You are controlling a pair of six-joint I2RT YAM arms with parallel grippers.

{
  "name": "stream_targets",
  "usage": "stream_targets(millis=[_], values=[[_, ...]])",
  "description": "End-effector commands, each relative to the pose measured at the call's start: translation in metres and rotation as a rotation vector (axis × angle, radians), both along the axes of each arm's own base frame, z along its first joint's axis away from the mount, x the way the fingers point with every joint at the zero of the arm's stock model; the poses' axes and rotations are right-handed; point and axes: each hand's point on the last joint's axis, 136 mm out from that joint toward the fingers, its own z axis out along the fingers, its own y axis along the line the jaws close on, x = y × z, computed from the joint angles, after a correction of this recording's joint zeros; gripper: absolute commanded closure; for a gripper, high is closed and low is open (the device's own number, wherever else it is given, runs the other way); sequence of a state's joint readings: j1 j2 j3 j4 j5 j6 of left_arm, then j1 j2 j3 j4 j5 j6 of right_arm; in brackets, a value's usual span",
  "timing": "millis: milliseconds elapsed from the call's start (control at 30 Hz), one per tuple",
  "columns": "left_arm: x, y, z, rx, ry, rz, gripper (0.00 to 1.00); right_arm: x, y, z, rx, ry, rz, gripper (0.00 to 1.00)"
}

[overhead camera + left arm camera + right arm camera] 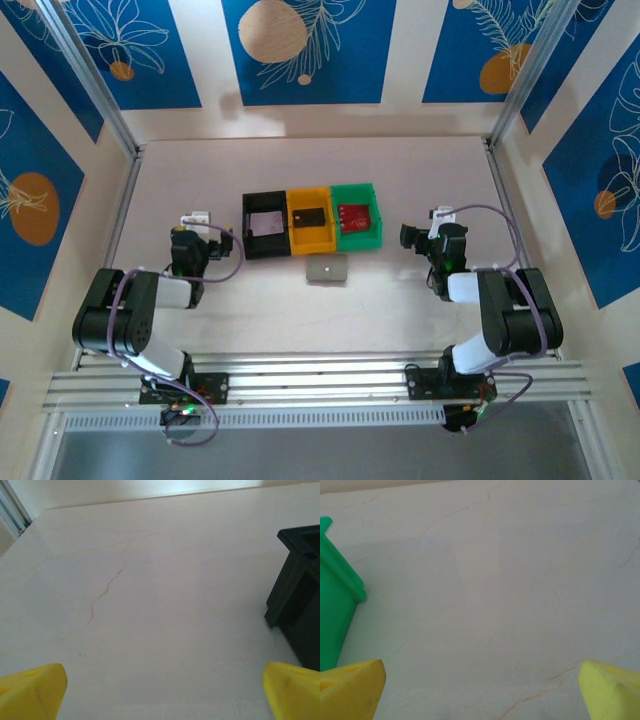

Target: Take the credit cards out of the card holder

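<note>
The card holder [327,268] is a small flat grey wallet lying folded on the table, just in front of the yellow bin; its inside is hidden. My left gripper [197,220] hovers left of the black bin, open, its yellow fingertips [37,687] wide apart over bare table [165,680]. Right of the green bin, my right gripper [440,216] is open too, with nothing between its fingertips [607,685] [482,677]. Flat card-like pieces lie in the bins: pale, dark and red; whether these are the credit cards I cannot tell.
Three small bins stand in a row mid-table: black [265,223], yellow [310,220], green [357,215]. The black bin's corner [297,595] shows at the right of the left wrist view. The green bin's edge [335,610] shows at the left of the right wrist view.
</note>
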State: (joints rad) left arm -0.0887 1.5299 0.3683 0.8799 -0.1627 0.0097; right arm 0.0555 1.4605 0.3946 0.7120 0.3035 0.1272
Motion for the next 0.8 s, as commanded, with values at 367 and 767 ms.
stream_targets(millis=[367,767], values=[[-0.054,0.04,0.116,-0.54,-0.082,0.425,0.0,-0.026,0.051,0.127,0.699,0.026,0.001,0.01],[-0.082,-0.031,0.095,-0.617,0.268,0.115,0.0,-0.099,0.173,0.054,0.339,0.412,0.181,0.15]])
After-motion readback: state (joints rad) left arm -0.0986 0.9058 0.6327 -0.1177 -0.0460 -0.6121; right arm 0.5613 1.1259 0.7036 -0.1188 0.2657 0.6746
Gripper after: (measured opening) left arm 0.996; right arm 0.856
